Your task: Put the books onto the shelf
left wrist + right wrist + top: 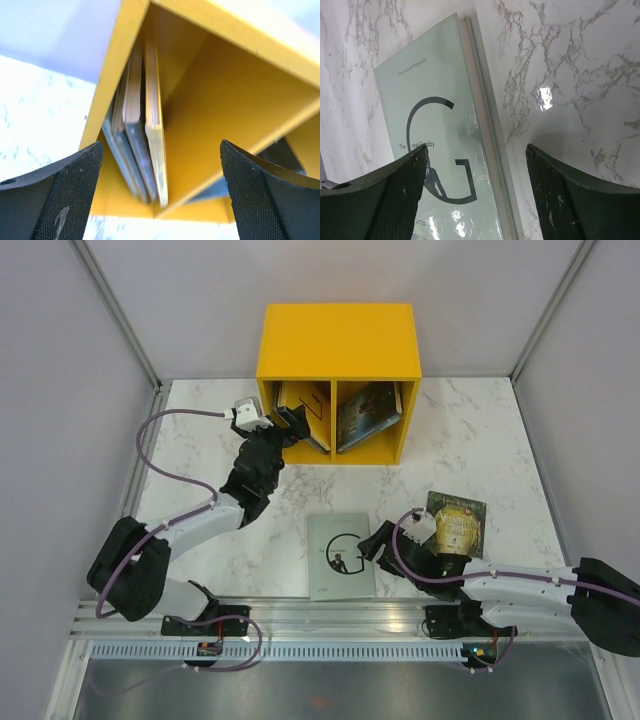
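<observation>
Two lie flat on table (480,440): dark book (457,523), and pale book (340,558) w/ R gripper (374,543) over its right edge, jaws apart & empty. L gripper (292,428), jaws apart & empty, faces left compartment of shelf (340,340), several books (135,115) leaning inside.

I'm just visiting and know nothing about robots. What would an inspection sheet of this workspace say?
Surface: white marble-look tabletop.
Job's things: bright yellow two-compartment shelf holds leaning thin books left, dark-covered book right; pale green book with black G and dark green-gold book lie flat on the table.
Clutter: nothing seen.
Grippers: left jaws open at the left compartment; right jaws open over the pale book's edge.
Cables: purple cables loop along both arms.
Surroundings: plain grey walls.
</observation>
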